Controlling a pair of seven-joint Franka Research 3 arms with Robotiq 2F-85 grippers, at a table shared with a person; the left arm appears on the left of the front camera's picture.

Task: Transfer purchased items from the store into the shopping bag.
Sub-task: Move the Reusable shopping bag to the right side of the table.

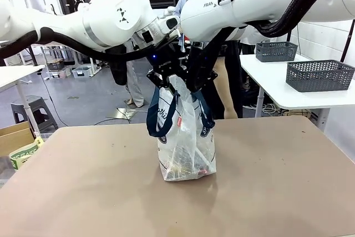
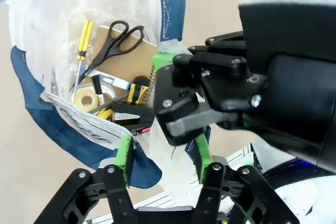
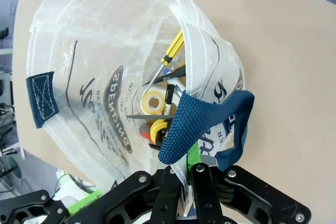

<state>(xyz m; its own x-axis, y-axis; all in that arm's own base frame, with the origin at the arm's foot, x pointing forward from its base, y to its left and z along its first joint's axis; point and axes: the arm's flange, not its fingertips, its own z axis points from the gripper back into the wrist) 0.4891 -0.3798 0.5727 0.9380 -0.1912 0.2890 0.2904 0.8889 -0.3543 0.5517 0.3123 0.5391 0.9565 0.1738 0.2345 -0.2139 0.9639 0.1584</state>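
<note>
The shopping bag [image 1: 186, 137] stands upright in the middle of the tan table [image 1: 77, 192], translucent white with navy handles. Both arms meet over its mouth. My right gripper [image 3: 187, 169] is shut on the bag's rim beside a navy handle [image 3: 184, 124]. My left gripper [image 2: 164, 156] stands open with its green pads [image 2: 125, 153] on either side of the opposite rim film, close to the right gripper [image 2: 173, 77]. Inside the bag lie purchased items: black scissors [image 2: 118, 38] on a brown card, a yellow screwdriver [image 3: 173, 48], and a yellow tape roll [image 3: 154, 100].
A person [image 1: 230, 81] stands just behind the bag at the far side. Two dark grey mesh baskets [image 1: 320, 75] sit on a white table at the right. A cardboard box [image 1: 16, 137] is at the left edge. Bare tabletop surrounds the bag.
</note>
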